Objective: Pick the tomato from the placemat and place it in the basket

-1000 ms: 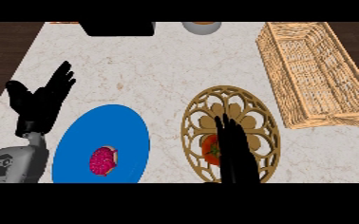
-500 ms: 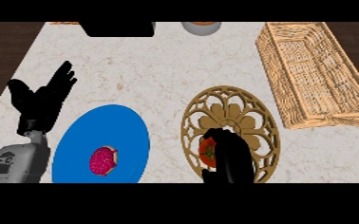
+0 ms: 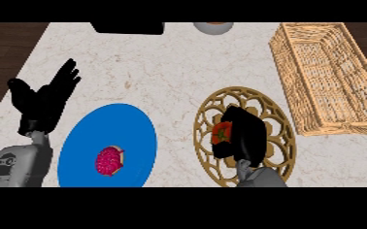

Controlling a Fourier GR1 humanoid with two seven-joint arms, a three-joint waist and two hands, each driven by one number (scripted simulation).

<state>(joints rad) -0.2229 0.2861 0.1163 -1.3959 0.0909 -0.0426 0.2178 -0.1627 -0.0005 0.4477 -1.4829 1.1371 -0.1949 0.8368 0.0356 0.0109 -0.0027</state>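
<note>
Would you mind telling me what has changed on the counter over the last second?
The right hand, stretched flat over the placemat a second ago, has curled its fingers round the tomato, which has been lifted off the placemat. The left hand stayed open at the left edge. The blue plate, the pink item on it and the basket have not moved.

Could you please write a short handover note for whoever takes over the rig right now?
Right hand: curled round the tomato, low over the round gold placemat; it has been lifted.
Left hand: open, resting at the counter's left, fingers up.
Basket: at the right, nothing in it.
Done: tomato grasped.
Left: carry it right, release it in the basket.
</note>
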